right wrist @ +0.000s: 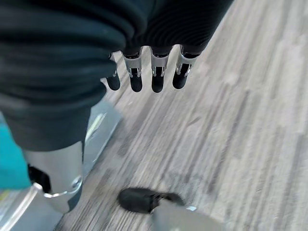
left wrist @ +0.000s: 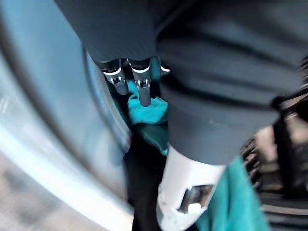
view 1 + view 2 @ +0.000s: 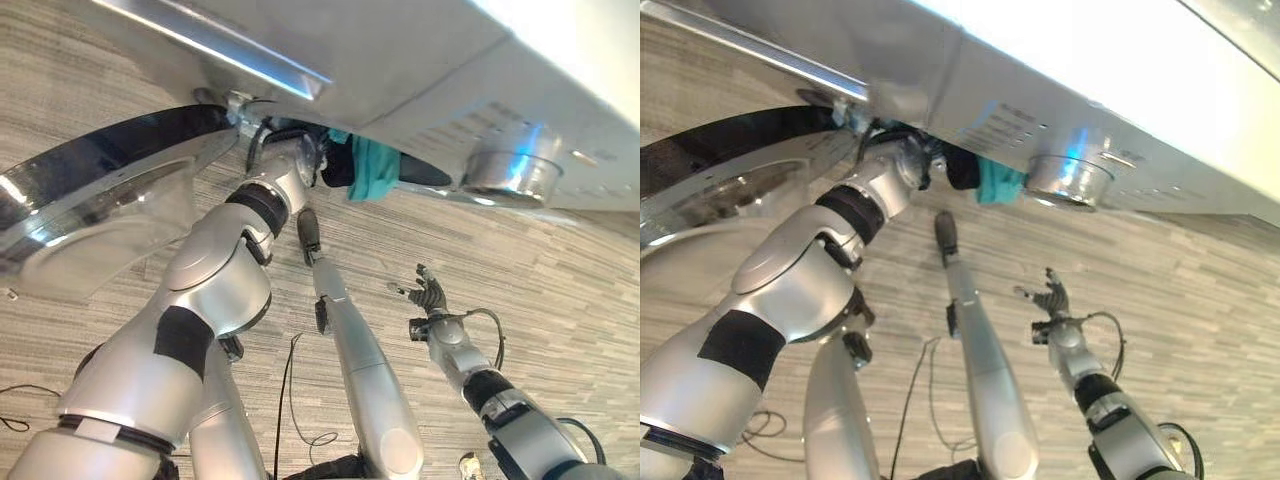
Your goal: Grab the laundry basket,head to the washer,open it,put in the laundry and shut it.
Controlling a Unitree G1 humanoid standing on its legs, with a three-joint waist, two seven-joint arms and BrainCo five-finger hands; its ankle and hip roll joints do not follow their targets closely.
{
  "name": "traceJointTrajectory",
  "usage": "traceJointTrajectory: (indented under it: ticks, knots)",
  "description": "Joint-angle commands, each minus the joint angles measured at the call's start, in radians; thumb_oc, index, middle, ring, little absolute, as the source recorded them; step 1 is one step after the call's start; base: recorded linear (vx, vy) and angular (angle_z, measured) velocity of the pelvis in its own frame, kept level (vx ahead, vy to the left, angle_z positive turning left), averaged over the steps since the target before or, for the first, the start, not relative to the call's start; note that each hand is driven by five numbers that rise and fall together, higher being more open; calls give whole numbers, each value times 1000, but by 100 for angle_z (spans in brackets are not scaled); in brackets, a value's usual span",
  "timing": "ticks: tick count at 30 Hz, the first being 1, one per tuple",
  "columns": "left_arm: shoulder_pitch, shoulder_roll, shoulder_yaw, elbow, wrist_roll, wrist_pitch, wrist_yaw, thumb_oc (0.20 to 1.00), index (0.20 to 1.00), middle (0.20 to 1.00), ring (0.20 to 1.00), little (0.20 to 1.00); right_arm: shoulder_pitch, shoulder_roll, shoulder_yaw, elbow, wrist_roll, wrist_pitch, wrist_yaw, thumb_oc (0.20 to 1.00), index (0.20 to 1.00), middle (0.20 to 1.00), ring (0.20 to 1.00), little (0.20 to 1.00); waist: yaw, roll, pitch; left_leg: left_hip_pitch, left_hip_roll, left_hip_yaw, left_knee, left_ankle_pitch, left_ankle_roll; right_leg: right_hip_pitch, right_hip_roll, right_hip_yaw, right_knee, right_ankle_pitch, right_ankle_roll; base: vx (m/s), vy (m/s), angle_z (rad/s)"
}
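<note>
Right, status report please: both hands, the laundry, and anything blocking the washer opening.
Left hand at washer opening, fingers against teal cloth. Right hand open, empty, over floor. Door swung open; cloth hangs out, not fully in.

Teal laundry (image 3: pixel 374 168), apparently white washer (image 3: pixel 420 70)

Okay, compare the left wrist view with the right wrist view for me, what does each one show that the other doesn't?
Left wrist view alone: the left hand at the washer's opening, its fingertips against teal laundry, with the curved washer rim beside it. Whether those fingers grip the cloth cannot be told.

Right wrist view alone: the right hand with relaxed fingers holding nothing above the striped wood-look floor, and a dark shoe low on that floor.

Both share: a dark ribbed cover over the hand, silver dark-tipped fingers in a row, and some teal cloth.
</note>
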Motion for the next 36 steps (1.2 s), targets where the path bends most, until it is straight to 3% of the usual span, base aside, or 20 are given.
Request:
traceJointTrajectory:
  ticks: [1,3,4,6,7,9,10,14,15,16,17,18,22,25,27,30,33,35,36]
  knots:
    - [66,-82,109,-60,47,-43,115,1000,1000,1000,1000,1000,63,-31,-63,9,59,-24,-54,1000,1000,1000,1000,1000,-5,67,-18,5,20,-95,-109,70,3,-14,-45,-52,127,-171,68,1,21,17]
    - [126,-92,132,-112,45,-51,139,1000,1000,1000,1000,1000,50,-30,-82,18,62,-29,-67,1000,1000,1000,1000,1000,8,76,-12,9,14,-97,-114,71,4,-9,-51,-56,128,-175,69,-1,26,18]
    - [270,-56,166,-261,37,-86,169,1000,1000,1000,1000,1000,16,-41,-136,44,68,-38,-94,1000,1000,1000,1000,1000,41,98,4,13,-2,-103,-120,72,6,1,-62,-63,132,-183,71,-1,31,27]
    - [412,-26,168,-403,55,-94,166,1000,1000,1000,1000,1000,-15,-42,-165,96,58,-28,-116,1000,1000,1000,1000,1000,64,115,6,4,-16,-110,-123,77,9,-5,-71,-69,138,-190,69,-32,33,24]
    - [486,5,172,-459,52,-114,157,1000,1000,1000,1000,1000,-28,-53,-180,122,47,-19,-124,1000,1000,1000,1000,1000,77,124,6,-17,-26,-103,-124,104,17,-22,-82,-76,137,-168,60,-65,33,16]
    - [599,60,170,-554,50,-132,134,1000,1000,1000,1000,1000,-65,-79,-201,194,47,0,-123,1000,1000,1000,1000,1000,106,146,6,-19,-31,-115,-124,80,13,-26,-86,-77,158,-202,69,4,29,30]
    - [644,86,162,-597,50,-142,128,1000,1000,1000,1000,1000,-86,-95,-208,230,50,8,-117,1000,1000,1000,1000,1000,116,152,6,-48,-40,-109,-124,109,21,-49,-97,-87,157,-179,60,4,20,30]
    - [822,190,150,-789,4,-190,73,1000,1000,1000,1000,1000,-177,-169,-230,395,87,42,-85,1000,1000,1000,1000,1000,169,198,6,-97,-53,-117,-124,119,22,-98,-107,-95,185,-193,62,13,17,19]
    - [904,227,153,-864,-37,-209,26,1000,1000,1000,1000,1000,-206,-199,-238,435,106,57,-63,1000,1000,1000,1000,1000,198,218,6,-101,-55,-126,-126,100,16,-103,-108,-93,201,-223,73,22,9,17]
    - [908,232,157,-873,-38,-205,22,1000,1000,1000,1000,1000,-209,-199,-237,438,108,56,-60,1000,1000,1000,1000,1000,194,216,6,-119,-57,-119,-125,125,22,-118,-112,-101,195,-200,64,28,-9,14]
    - [969,245,180,-935,-101,-215,-12,1000,1000,1000,1000,1000,-243,-236,-244,470,121,67,-49,1000,1000,1000,1000,1000,217,230,6,-139,-61,-123,-127,132,24,-138,-118,-107,203,-204,64,14,-16,11]
    - [971,245,181,-937,-102,-213,-13,1000,1000,1000,1000,1000,-245,-236,-242,474,121,67,-47,1000,1000,1000,1000,1000,218,233,6,-122,-59,-132,-125,104,17,-123,-114,-101,212,-231,74,79,-19,6]
    - [930,230,230,-1006,-161,-191,-28,1000,1000,1000,1000,1000,-305,-277,-225,490,133,79,-34,1000,1000,1000,1000,1000,240,250,6,-149,-67,-144,-138,117,18,-149,-124,-117,225,-239,76,22,-15,8]
    - [916,242,276,-1051,-171,-200,-15,1000,1000,1000,1000,1000,-338,-305,-213,471,107,78,-36,1000,1000,1000,1000,1000,249,258,6,-178,-78,-139,-152,153,24,-179,-130,-129,223,-214,67,-29,7,8]
    - [930,263,300,-1095,-190,-212,-17,1000,1000,1000,1000,1000,-376,-338,-195,467,79,82,-39,1000,1000,1000,1000,1000,257,265,6,-166,-82,-146,-165,136,18,-172,-127,-126,230,-237,77,1,22,5]
    - [944,269,317,-1125,-258,-230,-21,1000,1000,1000,1000,1000,-396,-371,-193,460,75,79,-51,1000,1000,1000,1000,1000,257,266,6,-188,-85,-140,-174,165,23,-191,-131,-138,223,-215,68,-36,13,3]
    - [956,281,329,-1157,-327,-250,-21,1000,1000,1000,1000,1000,-440,-424,-188,471,73,82,-60,1000,1000,1000,1000,1000,266,268,6,-175,-88,-150,-181,145,17,-184,-126,-133,229,-239,80,40,-3,3]
    - [973,296,341,-1184,-364,-259,-27,1000,1000,1000,1000,1000,-465,-456,-188,484,76,83,-60,1000,1000,1000,1000,1000,269,270,6,-197,-90,-142,-184,169,22,-202,-131,-145,223,-216,71,2,1,2]
    - [980,303,340,-1192,-374,-261,-32,1000,1000,1000,1000,1000,-480,-468,-184,494,80,84,-58,1000,1000,1000,1000,1000,272,272,6,-180,-88,-150,-184,143,15,-189,-128,-137,230,-242,82,0,0,0]
